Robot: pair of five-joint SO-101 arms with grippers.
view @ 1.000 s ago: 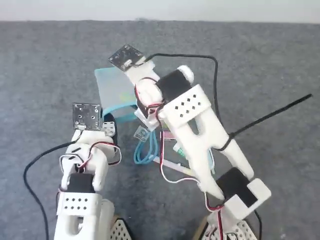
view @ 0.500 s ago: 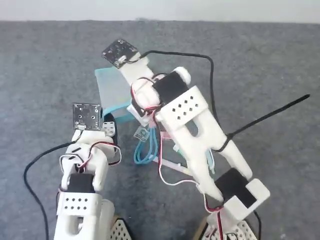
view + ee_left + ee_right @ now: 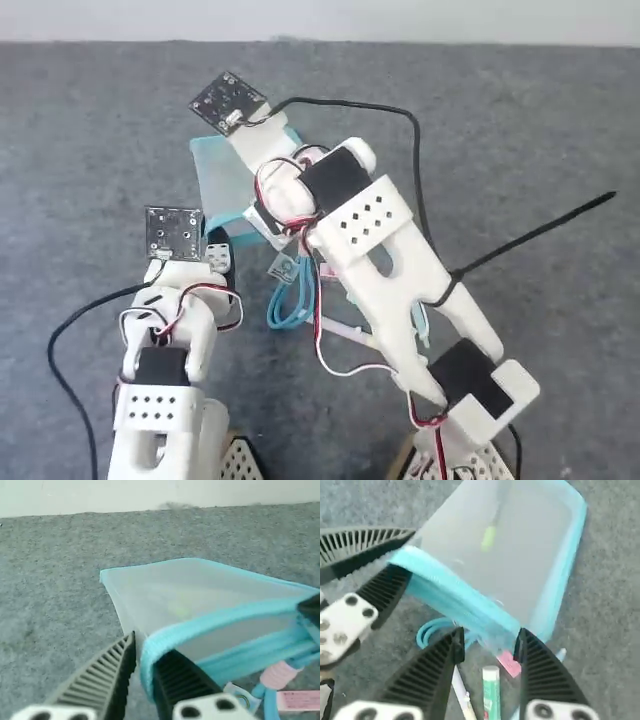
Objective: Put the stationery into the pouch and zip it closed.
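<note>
The translucent light-blue pouch lies on grey felt with a small green item inside. My left gripper is shut on the pouch's blue zipper edge; it also appears in the right wrist view as the left gripper, holding that edge up. My right gripper stands open, with its fingers on either side of the pouch's zipper end and a gap to each. Beside the pouch lie a white-capped green tube, a white pen and a blue cord loop.
A pink tag hangs at the pouch's zipper end. The right arm stretches over the loose stationery and hides part of it. A black cable runs across the felt on the right. A pale wall borders the far side.
The right arm's wrist has swung up and to the left in the high view, farther over the pouch. The left arm has kept still.
</note>
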